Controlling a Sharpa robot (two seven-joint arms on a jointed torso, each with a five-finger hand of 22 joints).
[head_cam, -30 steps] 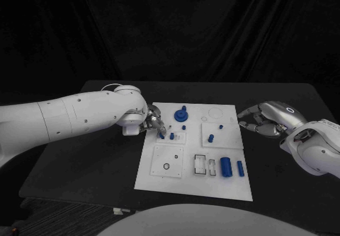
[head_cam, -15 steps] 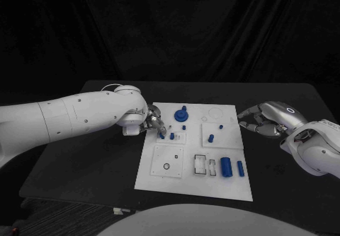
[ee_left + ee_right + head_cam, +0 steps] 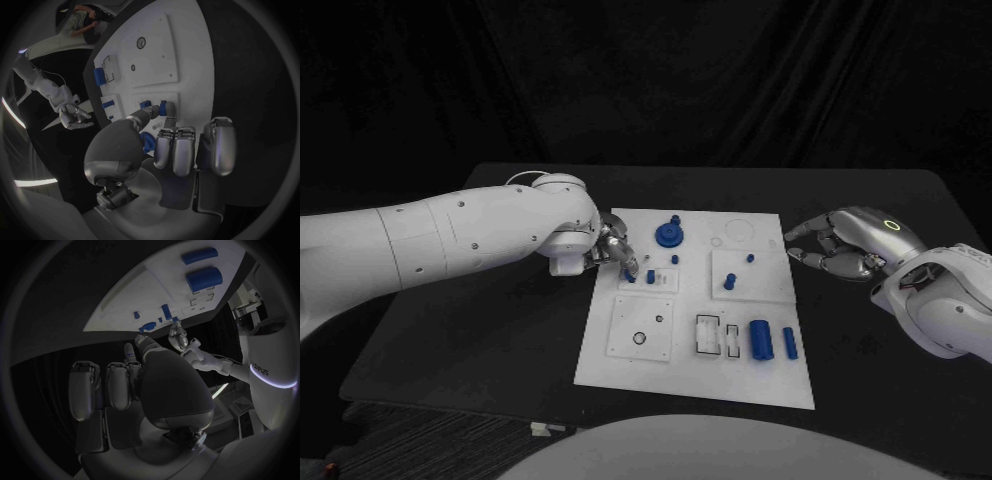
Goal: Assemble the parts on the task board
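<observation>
The white task board (image 3: 632, 365) lies mid-table. On it are a blue gear-like part (image 3: 671, 234), several small blue pegs, a blue cylinder (image 3: 760, 339) and a slimmer blue piece (image 3: 789, 343). My left hand (image 3: 607, 248) is at the board's left edge. Its thumb and one finger reach down to one small peg (image 3: 629, 278) (image 3: 649, 275). In the left wrist view the left hand (image 3: 172, 145) has its fingertips (image 3: 169, 114) right at that peg (image 3: 164, 106); whether it grips it is unclear. My right hand (image 3: 841, 245) hangs off the board's right edge with fingers curled in, also seen as the right hand (image 3: 144, 375).
The black table (image 3: 459, 330) surrounds the board, with bare room in front of it and to both sides. A black curtain closes off the back. My left forearm (image 3: 444, 240) stretches over the table's left part.
The right hand, the left hand and the parts on the board have stayed where they were.
</observation>
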